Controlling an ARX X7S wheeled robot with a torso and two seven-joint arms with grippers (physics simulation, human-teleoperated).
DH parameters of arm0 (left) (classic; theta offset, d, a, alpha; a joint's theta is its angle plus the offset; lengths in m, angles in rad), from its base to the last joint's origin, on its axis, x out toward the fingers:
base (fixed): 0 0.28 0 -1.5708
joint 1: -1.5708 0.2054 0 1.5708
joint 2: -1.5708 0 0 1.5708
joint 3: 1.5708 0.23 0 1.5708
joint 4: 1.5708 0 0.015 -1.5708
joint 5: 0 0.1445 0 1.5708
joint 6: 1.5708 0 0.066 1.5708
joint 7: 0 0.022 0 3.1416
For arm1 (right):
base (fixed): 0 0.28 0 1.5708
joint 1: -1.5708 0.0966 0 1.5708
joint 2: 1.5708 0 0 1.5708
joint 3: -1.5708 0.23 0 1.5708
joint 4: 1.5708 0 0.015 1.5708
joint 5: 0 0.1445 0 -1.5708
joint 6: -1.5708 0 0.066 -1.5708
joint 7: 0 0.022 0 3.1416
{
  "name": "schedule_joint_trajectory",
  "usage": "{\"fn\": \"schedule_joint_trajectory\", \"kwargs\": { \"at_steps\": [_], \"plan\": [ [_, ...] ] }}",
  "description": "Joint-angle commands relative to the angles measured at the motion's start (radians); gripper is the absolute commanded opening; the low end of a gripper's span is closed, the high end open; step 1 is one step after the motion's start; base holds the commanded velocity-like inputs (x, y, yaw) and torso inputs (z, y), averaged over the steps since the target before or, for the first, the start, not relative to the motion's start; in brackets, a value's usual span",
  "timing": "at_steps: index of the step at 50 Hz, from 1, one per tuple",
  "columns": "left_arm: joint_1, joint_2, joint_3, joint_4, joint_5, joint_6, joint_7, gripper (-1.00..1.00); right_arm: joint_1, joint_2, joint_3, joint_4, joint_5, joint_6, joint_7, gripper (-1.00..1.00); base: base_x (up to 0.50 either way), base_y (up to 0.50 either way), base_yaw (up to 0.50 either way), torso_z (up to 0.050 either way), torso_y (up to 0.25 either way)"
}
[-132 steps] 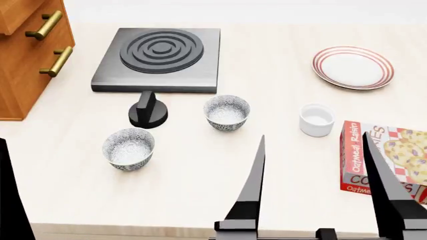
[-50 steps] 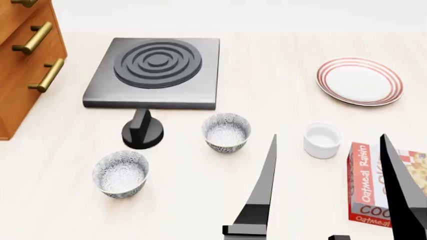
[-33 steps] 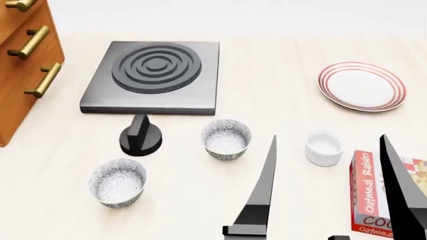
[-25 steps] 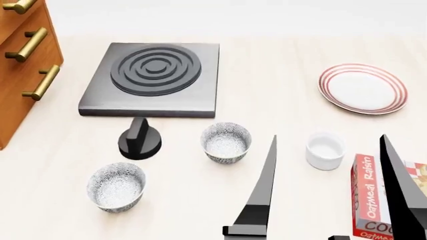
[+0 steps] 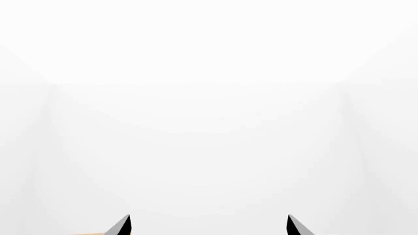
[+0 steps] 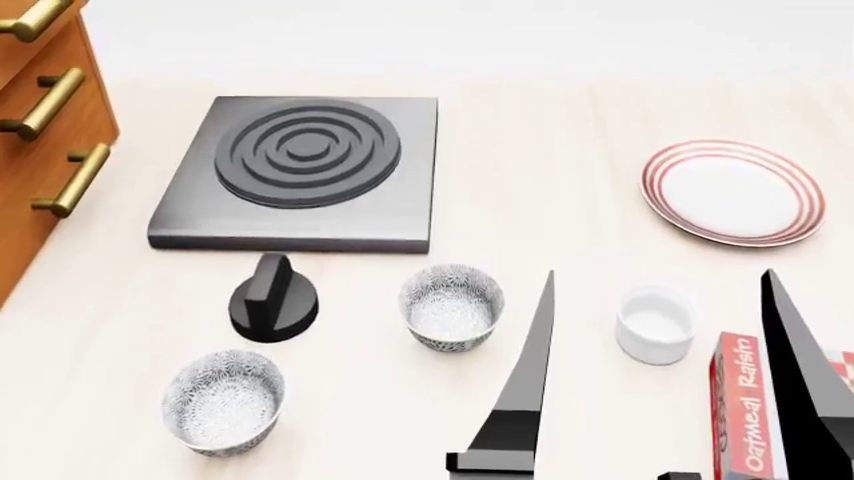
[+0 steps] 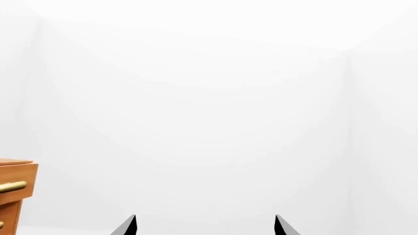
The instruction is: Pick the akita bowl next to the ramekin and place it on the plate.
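- Since nothing has been lifted, the task reads as barely begun: the reach, the grasp, the carry and the set-down are all left to do.
- Nearest, at 5 o'clock in the head view, the right gripper (image 6: 667, 375) shows two long dark fingers (image 6: 525, 390) standing wide apart; the jaws are spread and hold nothing, touching no dish.
- At 7 o'clock sits a second patterned bowl (image 6: 223, 402), alone and well apart from the white cup, so I judge it is not the one wanted.
- At the right edge, a red cereal box (image 6: 751, 410) lies partly behind the right finger.
- Just past it, the ramekin (image 6: 657, 323) stands upright on the bench (image 6: 561, 190).
- Near the middle, at the ramekin's 9 o'clock, the akita bowl (image 6: 453, 307) rests upright and empty, the patterned bowl closer to the ramekin.
- At the bowl's 9 o'clock stands a black knob (image 6: 274, 300).
- Farther off, a dark burner plate (image 6: 304, 170) lies at 11 o'clock, with a wooden drawer cabinet (image 6: 40, 130) at the left edge.
- Farthest, at 2 o'clock, the plate (image 6: 731, 192) sits bare, well apart from the bowl.
- The left gripper (image 5: 207, 226) appears only in its wrist view: two tips set apart, gripping nothing, against blank white.
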Motion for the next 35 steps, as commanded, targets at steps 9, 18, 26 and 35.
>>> {"fn": "schedule_joint_trajectory", "kwargs": {
  "at_steps": [9,18,26,35],
  "plan": [
    [-0.005,-0.001,0.001,0.0,-0.003,0.001,0.0,1.0,0.01,0.003,-0.009,0.002,0.002,-0.004,0.005,1.0,0.1,0.0,0.0,0.0,0.0],
    [-0.01,-0.001,0.005,0.0,-0.005,0.002,0.0,1.0,0.008,0.01,-0.011,-0.003,0.001,-0.009,0.012,1.0,0.1,0.0,0.0,0.0,0.0],
    [-0.011,0.001,-0.002,0.0,-0.012,-0.002,0.0,1.0,0.012,0.012,-0.014,0.0,0.002,-0.013,0.012,1.0,0.1,0.0,0.0,0.0,0.0],
    [-0.007,-0.006,-0.006,0.0,-0.01,0.0,0.001,1.0,0.015,0.012,-0.021,-0.002,-0.002,-0.014,0.015,1.0,0.1,0.0,0.0,0.0,0.002]
  ]
}}
